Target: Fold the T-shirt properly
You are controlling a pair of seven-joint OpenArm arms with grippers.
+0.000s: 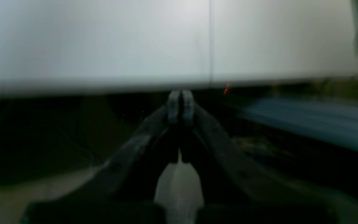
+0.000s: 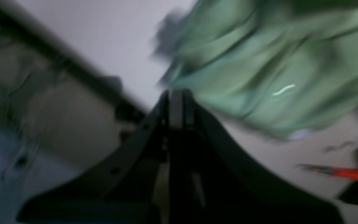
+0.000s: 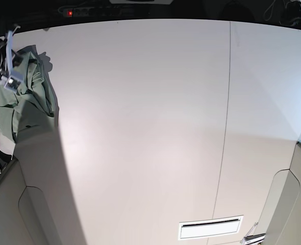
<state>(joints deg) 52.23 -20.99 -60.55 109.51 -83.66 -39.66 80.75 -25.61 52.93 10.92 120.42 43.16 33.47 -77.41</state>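
Desk [image 3: 140, 127] wide open right of the T-shirt [image 3: 25, 97]; any gripper passes freely there. T-shirt bunched at the desk's far left edge, sole obstacle. Thin seam [image 3: 224, 127] well right of it, flush, no hindrance.

The T-shirt [image 3: 25, 87] is soft, thin, matt knit cloth, rumpled; the table [image 3: 150, 127] is smooth, matt and pale.

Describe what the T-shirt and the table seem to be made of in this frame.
T-shirt: looks like soft, thin sage-green fabric, probably a knit; it lies crumpled in loose folds and drapes limply, though the wrist view is blurred. Table: a hard, smooth, matte white board, perhaps laminate; it shows an even, soft sheen and a straight seam where two panels meet.
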